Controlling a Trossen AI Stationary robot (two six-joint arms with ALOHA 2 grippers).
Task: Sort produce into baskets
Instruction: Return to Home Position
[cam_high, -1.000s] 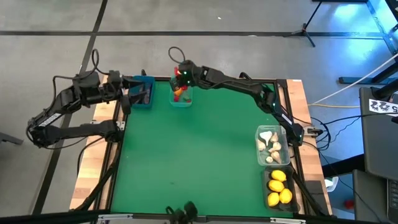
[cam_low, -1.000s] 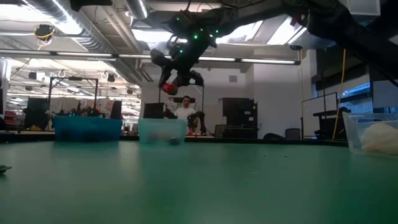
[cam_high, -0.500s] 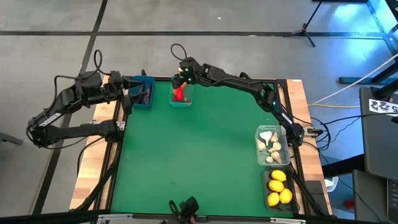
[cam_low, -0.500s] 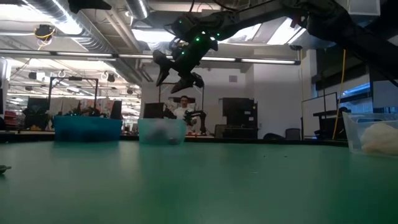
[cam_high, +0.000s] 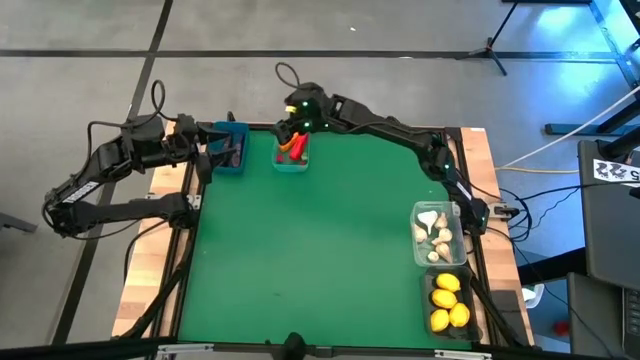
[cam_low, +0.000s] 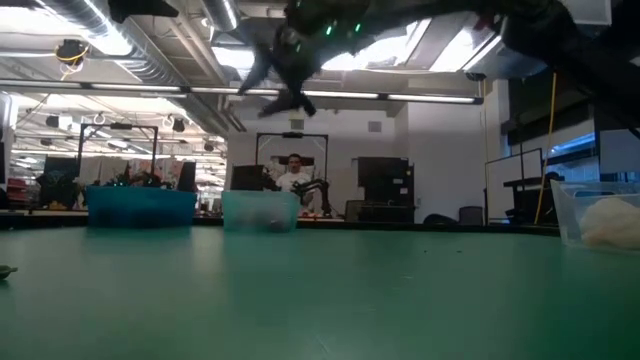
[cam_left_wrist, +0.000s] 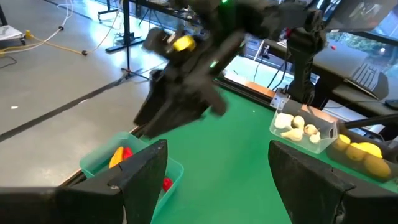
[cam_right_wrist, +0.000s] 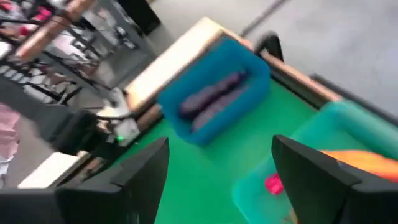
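1. Lower right of the high view, nearest: the grey bin (cam_high: 428, 305) holds the lemons (cam_high: 445, 300). Just beyond it, the clear bin (cam_high: 458, 235) holds the garlic (cam_high: 438, 240). Both sit at the right edge of the green desk (cam_high: 320, 260).
2. Top centre, at the desk's far edge: the teal bin (cam_high: 292, 166) holds red chilies (cam_high: 296, 150) and an orange carrot (cam_high: 287, 143). Just to its left, the blue bin (cam_high: 243, 150) holds the eggplants (cam_right_wrist: 211, 99), which lie along the bin's long side.
3. The right gripper (cam_right_wrist: 219, 144) hangs raised over the teal bin's far end, jaws spread wide and holding nothing. The bin lies below it, so going home looks like a lift and a pull toward the frame's right, where this arm is mounted. The clear bin sits near that base, so height matters.
4. The left gripper (cam_left_wrist: 216, 148) waits at the blue bin, upper left, also spread wide and empty.
5. Beyond the desk, in the low view, a person (cam_low: 293, 175) sits in the room.
6. No brand or readable writing shows. A white tag (cam_high: 612, 170) at the right edge is too small to read.
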